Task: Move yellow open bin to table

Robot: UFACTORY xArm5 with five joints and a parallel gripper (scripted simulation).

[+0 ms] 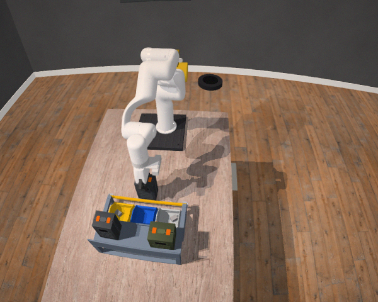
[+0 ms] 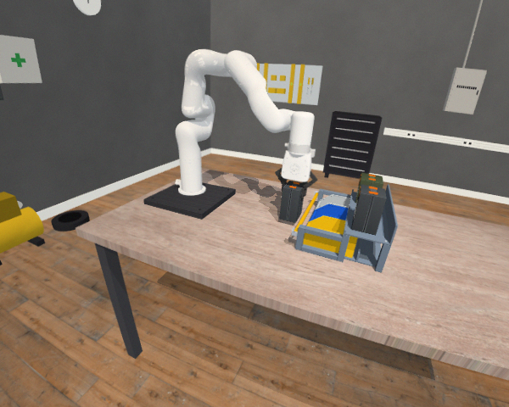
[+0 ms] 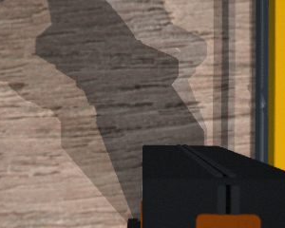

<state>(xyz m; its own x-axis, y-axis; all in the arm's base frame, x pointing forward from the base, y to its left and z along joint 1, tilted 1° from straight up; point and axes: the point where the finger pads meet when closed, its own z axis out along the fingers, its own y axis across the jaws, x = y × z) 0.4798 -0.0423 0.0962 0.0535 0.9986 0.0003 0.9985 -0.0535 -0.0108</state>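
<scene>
The yellow open bin (image 1: 125, 209) (image 2: 321, 242) sits at the left end of the grey shelf (image 1: 133, 249) (image 2: 387, 227), with a small grey part in it. A blue bin (image 1: 144, 214) (image 2: 332, 211) and a white bin (image 1: 170, 216) sit beside it in the same row. My gripper (image 1: 145, 181) (image 2: 295, 184) is shut on a black lidded case (image 1: 148, 190) (image 2: 289, 205) (image 3: 218, 190) with orange latches. It holds the case upright just behind the shelf's yellow rail (image 1: 147, 201) (image 3: 278, 81), at or just above the table (image 1: 85, 276) (image 2: 202, 263).
A second black case (image 1: 106, 224) (image 2: 368, 212) and an olive-green case (image 1: 162, 234) (image 2: 371, 179) stand on the shelf's front level. The arm's black base plate (image 1: 167, 139) (image 2: 188, 201) lies at the table's far end.
</scene>
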